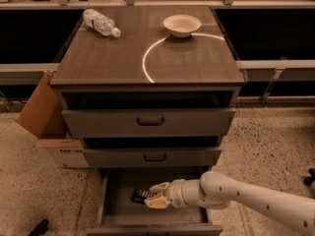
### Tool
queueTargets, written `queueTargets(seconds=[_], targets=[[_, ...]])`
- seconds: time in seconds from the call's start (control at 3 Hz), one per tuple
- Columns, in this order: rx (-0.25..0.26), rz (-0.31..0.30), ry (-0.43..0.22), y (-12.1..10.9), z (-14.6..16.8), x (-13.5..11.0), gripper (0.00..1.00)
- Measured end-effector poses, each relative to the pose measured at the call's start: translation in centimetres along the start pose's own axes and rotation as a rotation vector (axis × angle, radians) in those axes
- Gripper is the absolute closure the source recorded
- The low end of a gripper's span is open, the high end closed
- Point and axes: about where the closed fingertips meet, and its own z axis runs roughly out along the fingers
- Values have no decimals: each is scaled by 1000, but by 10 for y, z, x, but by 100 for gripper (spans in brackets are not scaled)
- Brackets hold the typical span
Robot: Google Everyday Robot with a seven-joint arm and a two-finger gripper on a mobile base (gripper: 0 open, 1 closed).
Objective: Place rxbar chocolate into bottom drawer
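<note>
Camera view. A grey cabinet (147, 102) with three drawers is occupying the centre of the frame, and all positions below are referring to it.

- Worktop (108, 58): the flat top of the cabinet is carrying a clear plastic bottle (101, 22) lying on its side at the rear left corner. A pale bowl (181, 24) is sitting upright at the rear, right of centre. A bright arc of light (147, 58) is curving across the surface from the bowl toward the cabinet's front edge.
- Top drawer (147, 122): it is standing slightly pulled out, with a dark handle at its centre.
- Middle drawer (152, 156): it is also standing slightly pulled out, with a dark handle of its own.
- Bottom drawer (120, 208): it is standing wide open at the foot of the cabinet, showing a plain grey floor and side walls.

The white arm (246, 200) is spanning from the lower right of the frame into the open bottom drawer. The tool (151, 196) is sitting inside that drawer, near the middle, just above its floor. Its tan fingers (158, 187) are pinching the rxbar chocolate (140, 195) — the dark wrapper is projecting from the fingertips toward the cabinet's left side. Whether the bar is touching the drawer floor cannot be told.

A cardboard box (47, 117) with an open flap is standing against the cabinet's left side. A small dark object (37, 227) is lying on the speckled floor (275, 146) — left of the cabinet's front corner.
</note>
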Motion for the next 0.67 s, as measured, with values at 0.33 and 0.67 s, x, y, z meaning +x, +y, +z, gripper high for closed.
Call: queueTargets(seconds=[0.33, 0.67], targets=[[62, 47, 87, -23, 23, 24, 75], [97, 82, 115, -38, 36, 40, 52]])
